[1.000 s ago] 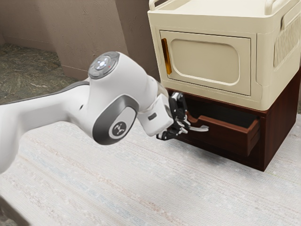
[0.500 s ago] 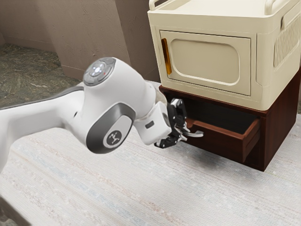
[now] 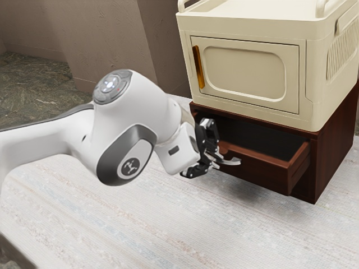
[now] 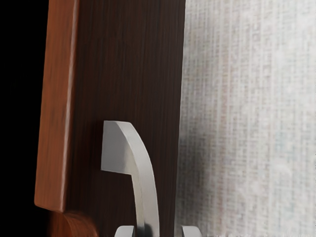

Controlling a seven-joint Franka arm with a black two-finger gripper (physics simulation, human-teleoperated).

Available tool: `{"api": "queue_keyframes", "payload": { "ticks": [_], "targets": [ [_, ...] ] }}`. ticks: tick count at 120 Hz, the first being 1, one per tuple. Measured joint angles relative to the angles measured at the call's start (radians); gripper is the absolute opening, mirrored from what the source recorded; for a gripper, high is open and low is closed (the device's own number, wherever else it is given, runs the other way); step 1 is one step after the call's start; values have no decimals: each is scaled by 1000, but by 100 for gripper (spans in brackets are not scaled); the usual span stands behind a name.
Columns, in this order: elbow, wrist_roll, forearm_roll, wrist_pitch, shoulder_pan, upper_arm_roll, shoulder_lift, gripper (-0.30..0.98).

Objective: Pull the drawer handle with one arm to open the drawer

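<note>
Drawer (image 3: 262,167), one, reddish-brown wood: stands farther out from its cabinet (image 3: 336,140) than a second ago, and my fingers (image 3: 213,156) have drawn back along with it. Now partly open, its dark hollow visible behind the front.

Handle (image 3: 231,162), one, silver-grey, curved: on the drawer's outer face. The exterior view gives its bowed free side and its place beside my fingers; the wrist view adds the broad foot where it meets the dark front, and the bow running down between my fingertips.

Fingers, a pair, mine: spread apart, the handle between them but not clenched. The wrist view shows the handle close beside one tip and a gap left to the other (image 4: 191,231), a gap I cannot make out in the exterior view.

Drawer rim, lighter brown: dips in a curved notch near the handle, seen in both views.

Cabinet, low, same wood: houses the drawer.

Upper unit, cream (image 3: 252,28): set on top of the cabinet, its panelled door (image 3: 244,73) closed, an amber pull (image 3: 199,67) at the door's edge toward the exterior view's left. Exterior view.

Woven surface, pale (image 3: 168,224): under the cabinet; its weave reads plainly in the wrist view.
</note>
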Motion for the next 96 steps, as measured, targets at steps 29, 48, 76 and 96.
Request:
{"api": "queue_keyframes", "payload": {
  "ticks": [29, 48, 76, 96],
  "targets": [
    [-27, 0, -1, 0, 1, 3, -32, 2],
    [-46, -1, -2, 0, 1, 3, -49, 3],
    [-64, -2, -3, -2, 1, 3, -71, 2],
    [-84, -3, -3, -3, 2, 3, -97, 2]
  ]
}}
